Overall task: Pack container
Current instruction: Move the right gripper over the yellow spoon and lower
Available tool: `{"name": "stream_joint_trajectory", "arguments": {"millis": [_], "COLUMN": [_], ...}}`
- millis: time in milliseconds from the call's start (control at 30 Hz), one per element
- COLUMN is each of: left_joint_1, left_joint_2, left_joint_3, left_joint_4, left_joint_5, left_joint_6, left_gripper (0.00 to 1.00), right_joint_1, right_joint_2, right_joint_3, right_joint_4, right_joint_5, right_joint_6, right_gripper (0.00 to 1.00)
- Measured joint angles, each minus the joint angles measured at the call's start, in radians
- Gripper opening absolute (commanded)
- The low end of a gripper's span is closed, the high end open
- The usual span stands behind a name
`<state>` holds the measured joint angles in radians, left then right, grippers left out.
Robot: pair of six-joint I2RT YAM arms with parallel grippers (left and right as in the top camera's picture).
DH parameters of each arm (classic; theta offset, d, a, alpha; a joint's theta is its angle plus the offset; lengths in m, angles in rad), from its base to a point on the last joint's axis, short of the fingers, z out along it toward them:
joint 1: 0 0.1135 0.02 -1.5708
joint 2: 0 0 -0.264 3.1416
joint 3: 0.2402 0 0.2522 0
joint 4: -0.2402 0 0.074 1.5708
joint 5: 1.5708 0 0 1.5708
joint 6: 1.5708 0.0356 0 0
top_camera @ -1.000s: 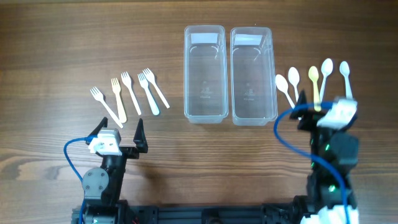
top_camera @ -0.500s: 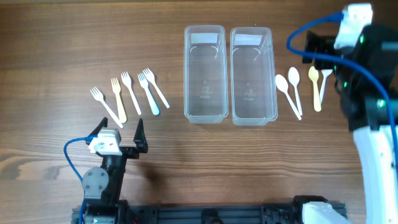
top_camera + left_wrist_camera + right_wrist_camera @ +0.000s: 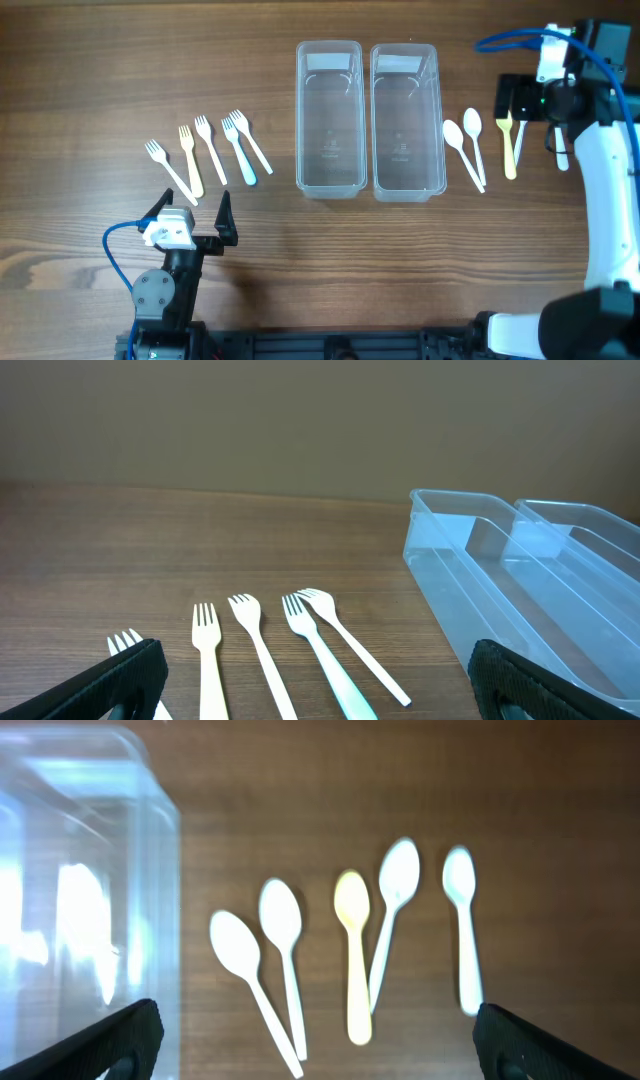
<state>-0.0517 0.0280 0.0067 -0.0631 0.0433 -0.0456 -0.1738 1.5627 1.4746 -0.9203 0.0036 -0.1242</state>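
Two clear, empty containers (image 3: 328,120) (image 3: 406,120) stand side by side at the table's middle. Several plastic forks (image 3: 200,150) lie to their left, white, cream and one pale blue (image 3: 325,655). Several spoons (image 3: 470,145) lie to their right; in the right wrist view they are white apart from a yellow one (image 3: 353,950). My left gripper (image 3: 195,215) (image 3: 315,700) hovers near the front edge, open and empty, pointing at the forks. Held high above the spoons, my right gripper (image 3: 535,100) (image 3: 315,1055) is open and empty, and its arm hides parts of the two rightmost spoons from overhead.
The right container's wall (image 3: 150,920) shows at the left of the right wrist view. Both containers (image 3: 480,590) show at the right of the left wrist view. Bare wooden table (image 3: 320,250) lies in front of the containers.
My right arm has swung toward the table's far edge, above the spoons. The left arm, forks, spoons and containers have not moved.
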Motion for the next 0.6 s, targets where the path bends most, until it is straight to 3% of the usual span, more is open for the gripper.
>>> {"name": "stream_joint_trajectory", "arguments": {"millis": [467, 533, 600], "left_joint_1": [0.000, 0.000, 0.000], "left_joint_2": [0.000, 0.000, 0.000], "left_joint_3": [0.000, 0.000, 0.000], "left_joint_4": [0.000, 0.000, 0.000], "left_joint_5": [0.000, 0.000, 0.000], "left_joint_6": [0.000, 0.000, 0.000], "left_gripper": [1.00, 1.00, 1.00], "right_joint_1": [-0.034, -0.034, -0.034], "right_joint_2": [0.035, 0.035, 0.037], "right_joint_3": [0.000, 0.000, 0.000], "right_joint_4": [0.028, 0.035, 0.046], "right_joint_5": [-0.003, -0.003, -0.003], "right_joint_6": [-0.007, -0.028, -0.045], "right_gripper": [1.00, 0.94, 0.80]}}
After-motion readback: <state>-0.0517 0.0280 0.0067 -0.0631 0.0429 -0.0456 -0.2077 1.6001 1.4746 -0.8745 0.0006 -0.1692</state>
